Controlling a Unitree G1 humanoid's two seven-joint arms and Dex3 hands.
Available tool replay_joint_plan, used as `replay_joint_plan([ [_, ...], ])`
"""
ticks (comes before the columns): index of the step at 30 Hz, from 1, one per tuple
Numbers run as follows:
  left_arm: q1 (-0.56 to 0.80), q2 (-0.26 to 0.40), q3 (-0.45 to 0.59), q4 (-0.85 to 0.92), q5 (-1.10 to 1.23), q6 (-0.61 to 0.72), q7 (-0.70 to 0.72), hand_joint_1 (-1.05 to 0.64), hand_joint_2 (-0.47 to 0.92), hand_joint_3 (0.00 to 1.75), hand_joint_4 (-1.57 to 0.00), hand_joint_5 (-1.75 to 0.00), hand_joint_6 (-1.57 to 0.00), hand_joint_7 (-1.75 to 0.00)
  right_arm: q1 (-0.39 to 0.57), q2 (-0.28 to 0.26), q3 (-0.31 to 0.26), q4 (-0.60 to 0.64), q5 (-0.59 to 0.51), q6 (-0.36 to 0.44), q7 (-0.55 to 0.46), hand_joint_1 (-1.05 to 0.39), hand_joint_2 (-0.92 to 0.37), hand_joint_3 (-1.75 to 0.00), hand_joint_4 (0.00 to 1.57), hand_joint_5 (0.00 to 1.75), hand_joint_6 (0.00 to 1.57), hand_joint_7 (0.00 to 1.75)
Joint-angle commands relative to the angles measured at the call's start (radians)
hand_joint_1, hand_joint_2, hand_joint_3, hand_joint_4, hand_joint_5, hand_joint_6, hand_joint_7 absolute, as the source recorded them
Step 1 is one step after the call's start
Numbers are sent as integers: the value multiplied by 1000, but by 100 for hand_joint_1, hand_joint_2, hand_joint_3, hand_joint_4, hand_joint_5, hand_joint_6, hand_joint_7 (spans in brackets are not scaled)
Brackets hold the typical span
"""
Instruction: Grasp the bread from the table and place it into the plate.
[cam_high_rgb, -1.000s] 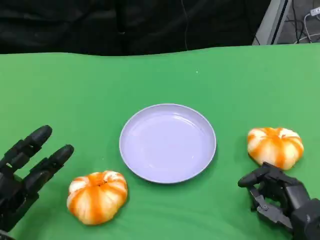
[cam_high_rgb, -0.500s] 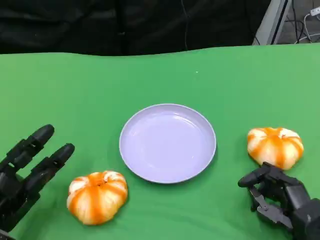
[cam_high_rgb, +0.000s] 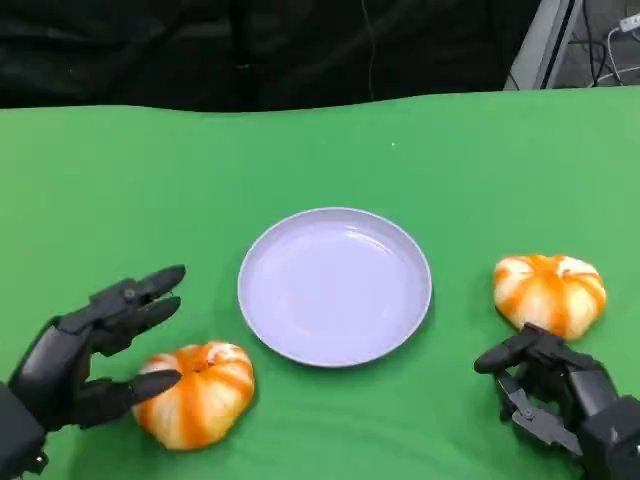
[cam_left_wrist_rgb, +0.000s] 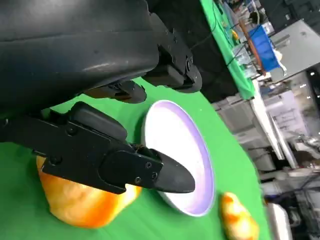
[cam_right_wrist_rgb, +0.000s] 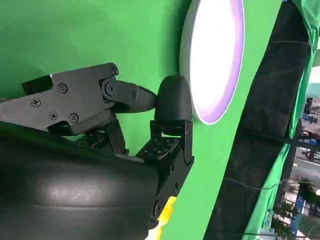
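Note:
Two orange-and-white pumpkin-shaped breads lie on the green table. One bread (cam_high_rgb: 195, 392) (cam_left_wrist_rgb: 82, 202) is at the lower left, the other bread (cam_high_rgb: 550, 291) (cam_left_wrist_rgb: 239, 223) at the right. An empty lilac plate (cam_high_rgb: 335, 286) (cam_left_wrist_rgb: 177, 160) (cam_right_wrist_rgb: 214, 55) sits between them. My left hand (cam_high_rgb: 85, 350) (cam_left_wrist_rgb: 107, 160) is spread beside the lower-left bread, with the thumb reaching over its left side and the fingers behind it; it holds nothing. My right hand (cam_high_rgb: 555, 395) (cam_right_wrist_rgb: 130, 115) rests curled just in front of the right bread, holding nothing.
A black backdrop runs along the far edge of the green table (cam_high_rgb: 320, 150). A grey frame and cables (cam_high_rgb: 590, 45) stand at the back right. In the left wrist view more green tables and a blue bin (cam_left_wrist_rgb: 262, 42) lie far off.
My left hand has turned and moved right, from pointing away at the table's left to reaching over the lower-left bread. The right hand, the breads and the plate have stayed put.

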Motion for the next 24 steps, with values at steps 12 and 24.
replay_joint_plan([
  [12, 91, 158, -190, -277, 253, 182, 201, -90, 92, 28, -33, 0, -29, 0, 9, -8, 4, 8, -2, 11, -7, -13, -92, -49, 68, 173, 75, 120],
  [24, 115, 254, -344, -491, 409, 478, 180, -98, 92, 51, -40, -2, -27, -1, 12, -6, 6, 2, 3, 13, -6, -13, -92, -51, 69, 173, 75, 120],
])
